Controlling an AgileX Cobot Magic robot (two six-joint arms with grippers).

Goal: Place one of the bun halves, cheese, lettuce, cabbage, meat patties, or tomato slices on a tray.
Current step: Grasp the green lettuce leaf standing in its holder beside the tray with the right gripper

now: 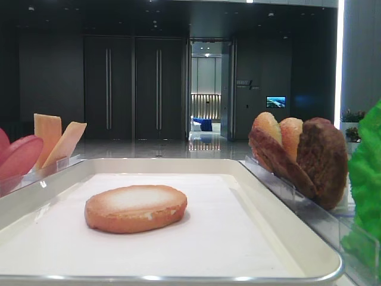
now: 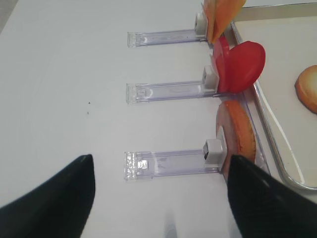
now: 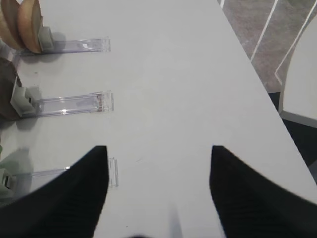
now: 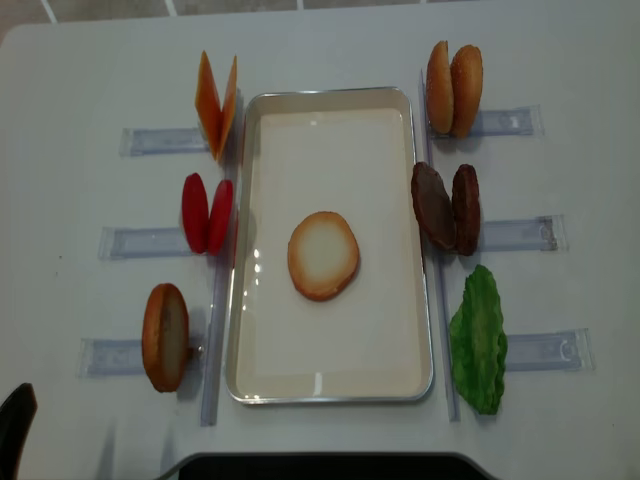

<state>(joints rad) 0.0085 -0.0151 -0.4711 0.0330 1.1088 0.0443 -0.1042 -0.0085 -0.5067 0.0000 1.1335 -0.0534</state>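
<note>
Overhead exterior view: the tray [image 4: 330, 385] sits in the middle of the white table [image 4: 80, 60], and one bun half [image 4: 323, 255] lies flat near its centre, pale cream face up, apart from every rim. Clear plastic racks [image 4: 515, 235] flank the tray on both sides.

On the left of this view stand two cheese slices [image 4: 216, 105] leaning apart in a V, then two tomato slices [image 4: 207, 213] upright side by side, then a single bun half [image 4: 166, 336] on edge. On the right stand two more bun halves [image 4: 454, 88] on edge, touching each other, then two meat patties [image 4: 447, 207] leaning together, then the lettuce [image 4: 479, 340] just beside the tray's rim.

Right gripper [image 3: 158, 188] hangs over bare table beside the rack ends — its two dark fingers [image 3: 237, 193] stand wide apart with nothing between them. Left gripper [image 2: 161, 198] is likewise spread, empty, short of the rack that carries the lone bun half, off towards the front left corner.

Low exterior view shows the bun half resting level on the tray's white liner [image 1: 238, 238].
</note>
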